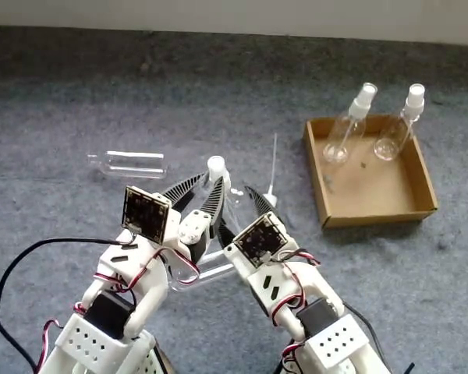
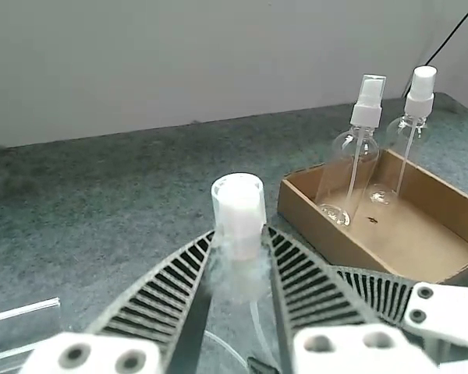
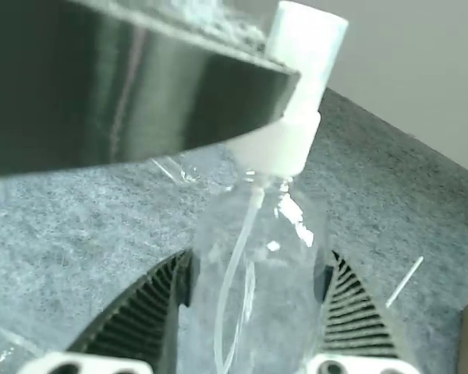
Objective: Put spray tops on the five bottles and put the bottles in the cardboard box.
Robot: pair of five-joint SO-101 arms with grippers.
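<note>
- The bottle (image 3: 257,257), clear plastic with a white dip tube running down inside it, is held up off the table between the two arms, in front of their bases.
- The right gripper (image 3: 256,265) pinches the bottle's body, one ribbed finger pressed to each side.
- A white spray top (image 2: 239,204) sits on the bottle's neck. The left gripper (image 2: 240,238) is closed tight around its collar.
- In the right wrist view, a dark finger of the left gripper crosses just above the bottle's shoulder and hides part of the collar.
- A loose spray top (image 1: 271,196) lies on the grey felt (image 1: 78,101) just beyond the grippers, its thin tube pointing away from the arms.
- An uncapped bottle (image 1: 132,162) lies on its side off to the left, well apart from the rest.
- The cardboard box (image 1: 374,191) stands open to the right. A capped bottle (image 1: 349,128) and a second capped bottle (image 1: 398,128) lean inside against its far wall.
- A black cable (image 1: 8,273) loops beside the left arm's base.
</note>
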